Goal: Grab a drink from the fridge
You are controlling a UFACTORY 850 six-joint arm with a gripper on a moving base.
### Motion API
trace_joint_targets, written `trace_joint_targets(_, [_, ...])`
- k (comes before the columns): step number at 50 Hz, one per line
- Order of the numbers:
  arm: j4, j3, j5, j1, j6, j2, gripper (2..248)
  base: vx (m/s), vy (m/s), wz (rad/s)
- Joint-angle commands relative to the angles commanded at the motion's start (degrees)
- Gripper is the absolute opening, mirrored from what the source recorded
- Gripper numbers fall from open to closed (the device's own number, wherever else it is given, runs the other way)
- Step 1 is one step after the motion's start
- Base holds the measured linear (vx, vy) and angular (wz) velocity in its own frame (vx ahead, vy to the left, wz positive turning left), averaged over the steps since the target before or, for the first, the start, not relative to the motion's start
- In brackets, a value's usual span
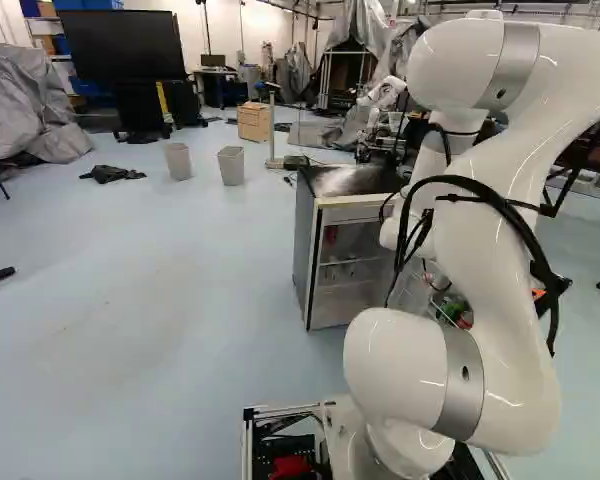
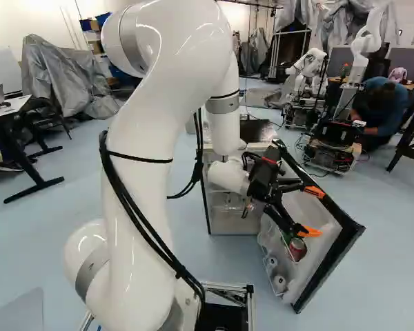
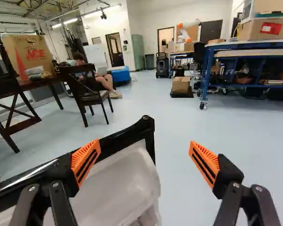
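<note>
- 1 gripper (image 2: 312,212), right of center in right base view; fingers spread wide, nothing gripped. 2 orange pads (image 3: 86,161), well apart.
- 1 fridge (image 1: 345,260), center of left base view, below 1 tall stand (image 1: 272,125); also center of right base view.
- 1 fridge door (image 2: 334,241), swung open, lower right of right base view, black edge, pale inside.
- Drink: 1 red can (image 2: 297,249) seen in clear door bin (image 2: 265,240), lower right of right base view. Just under the lower fingertip there; touching or not, can't tell.
- 1 green item (image 2: 287,238) beside can, same bin; type unclear.
- 2 white round-ended items (image 2: 279,282) lower on door, below can.
- 1 red item (image 1: 331,235) inside fridge, upper part; a few small containers (image 1: 350,269) under it, exact count unclear.
- Wrist view: door edge runs behind one finger, inner panel reaches between the two. At least 1 chair (image 3: 87,94) and 1 blue-framed workbench (image 3: 208,70) farther ahead.
- 2 gray bins (image 1: 231,165), upper left of left base view; 1 big black screen (image 1: 120,45) above them, farther left.
- 1 wooden box (image 1: 254,121), upper middle, same view.
- Another robot (image 2: 365,43) upper right of right base view, plus a second white arm (image 2: 309,64) left of it.
</note>
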Motion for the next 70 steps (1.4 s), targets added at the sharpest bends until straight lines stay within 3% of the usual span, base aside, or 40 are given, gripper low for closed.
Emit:
trace_joint_targets(52, [-30.3, 20.5, 0.0, 9.9, 0.0, 12.4, 247, 0.000, 0.000, 0.000])
trace_joint_targets(70, [-41.1, 22.0, 0.0, 10.9, 0.0, 13.5, 247, 0.000, 0.000, 0.000])
